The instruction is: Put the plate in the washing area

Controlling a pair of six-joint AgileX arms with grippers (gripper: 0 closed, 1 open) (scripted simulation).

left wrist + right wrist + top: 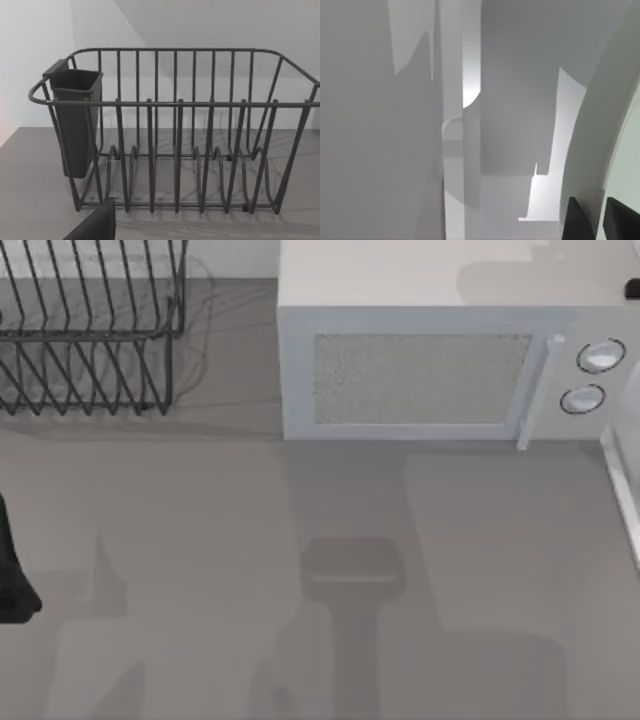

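R gripper point(600, 220) fingers pinch edge of pale green plate point(627, 150), held upright beside white walls. Washing area rim point(622, 490) at table's right edge. L arm point(12, 580) parked left, fingers: can't tell.

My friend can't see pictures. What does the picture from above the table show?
A grey-white microwave with its door closed and two round knobs stands at the back of a grey table. A black wire dish rack sits at the back left, and a narrow white rim runs along the right edge. A dark part of the left arm shows at the left edge.
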